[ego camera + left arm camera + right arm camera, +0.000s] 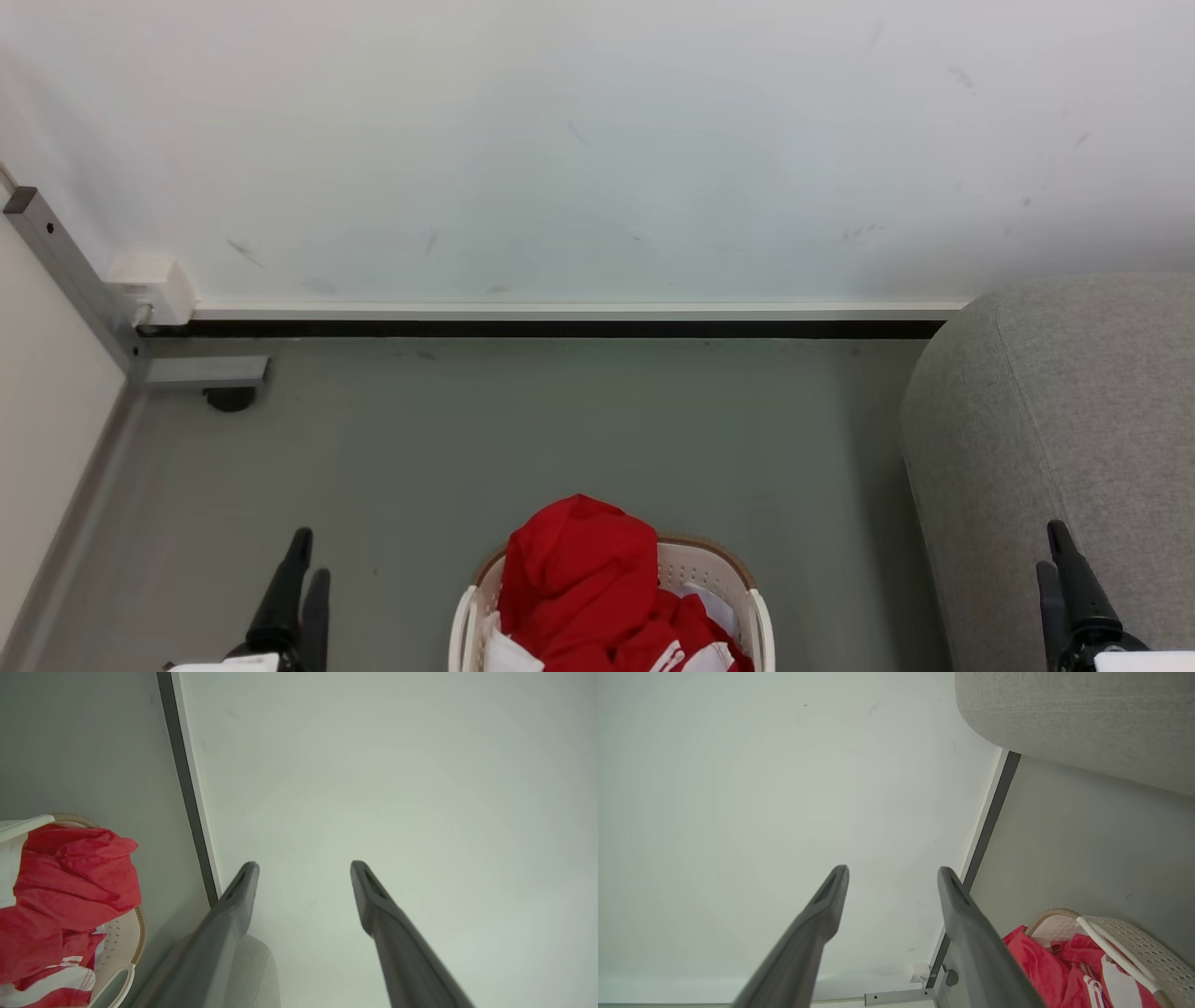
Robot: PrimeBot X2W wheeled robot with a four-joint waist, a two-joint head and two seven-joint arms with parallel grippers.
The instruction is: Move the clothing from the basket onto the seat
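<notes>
Bright red clothing (pixel 583 579) with white panels is heaped in the cream-white basket (pixel 761 616) on the grey floor at the bottom centre of the head view. The light grey seat (pixel 1064 420) rises at the right. My left gripper (pixel 308 560) hangs open at the lower left, well left of the basket. My right gripper (pixel 1050 551) is open at the lower right, over the seat's front. In the left wrist view the open left gripper (pixel 303 865) faces the wall, with the clothing (pixel 70 891) and basket (pixel 124 952) at left. In the right wrist view the open right gripper (pixel 892 870) faces the wall, clothing (pixel 1041 966), basket (pixel 1134 947) and seat (pixel 1087 723) at right.
A white wall (pixel 597 140) with a black skirting strip (pixel 560 329) closes off the floor behind the basket. A grey metal rail (pixel 70 271) and a small white box (pixel 154 285) stand in the left corner, with a dark foot (pixel 231 399) under the rail.
</notes>
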